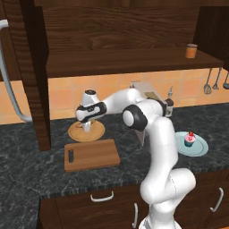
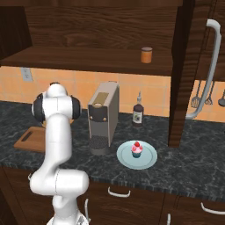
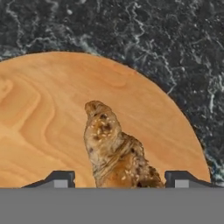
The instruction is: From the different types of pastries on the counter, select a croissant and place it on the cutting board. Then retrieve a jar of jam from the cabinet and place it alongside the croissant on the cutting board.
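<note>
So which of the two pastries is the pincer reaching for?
The croissant on the round wooden plate, between the pincer tips. The pink cupcake sits apart on a pale blue plate.

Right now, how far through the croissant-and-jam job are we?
Nothing is placed yet. In hand: the gripper straddles the croissant on the round wooden plate; whether it is gripped, I cannot tell. Left: move it to the bare cutting board, then fetch the jam jar from the shelf.

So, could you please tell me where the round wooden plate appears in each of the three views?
Left base view: round wooden plate at centre left, just behind the cutting board.
Right base view: I cannot make it out; the arm covers that spot.
Hand view: plate under the croissant.
Shared landmark: the cutting board.
</note>
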You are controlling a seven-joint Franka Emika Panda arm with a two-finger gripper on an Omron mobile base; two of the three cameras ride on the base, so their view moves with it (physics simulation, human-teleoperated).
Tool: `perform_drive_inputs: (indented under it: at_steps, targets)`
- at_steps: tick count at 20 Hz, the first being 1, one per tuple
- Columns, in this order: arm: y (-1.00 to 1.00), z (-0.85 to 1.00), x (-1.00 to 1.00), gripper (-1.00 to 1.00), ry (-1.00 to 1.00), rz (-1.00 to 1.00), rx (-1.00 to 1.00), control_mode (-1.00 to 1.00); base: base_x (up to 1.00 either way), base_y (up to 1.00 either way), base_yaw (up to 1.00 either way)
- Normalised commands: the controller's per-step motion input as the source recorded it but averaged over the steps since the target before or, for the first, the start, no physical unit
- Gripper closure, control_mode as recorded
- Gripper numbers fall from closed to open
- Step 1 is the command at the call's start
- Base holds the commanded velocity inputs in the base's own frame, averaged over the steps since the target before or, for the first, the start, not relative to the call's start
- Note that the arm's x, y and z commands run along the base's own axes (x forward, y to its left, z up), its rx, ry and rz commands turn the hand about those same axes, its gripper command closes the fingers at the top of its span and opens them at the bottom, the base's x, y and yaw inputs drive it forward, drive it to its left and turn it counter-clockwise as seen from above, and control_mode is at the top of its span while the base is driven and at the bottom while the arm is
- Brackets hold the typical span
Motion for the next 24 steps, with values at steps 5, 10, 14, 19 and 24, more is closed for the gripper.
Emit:
perform_drive_inputs:
  at_steps: [5, 10, 14, 19, 24]
  targets:
    - [0.02, -0.27, -0.02, 1.00, 0.21, 0.01, 0.00, -1.00, 0.00, 0.00, 0.00]
    - [0.04, 0.38, -0.25, 1.00, 0.04, -0.23, -0.03, -1.00, 0.00, 0.00, 0.00]
    - [0.40, 0.42, -0.72, 1.00, -0.14, -0.42, -0.24, -1.00, 0.00, 0.00, 0.00]
    - [0.17, -0.61, -1.00, 1.00, -0.30, -0.23, -0.41, -1.00, 0.00, 0.00, 0.00]
    - [0.02, 0.58, -0.78, 1.00, -0.09, -0.51, -0.27, -1.00, 0.00, 0.00, 0.00]
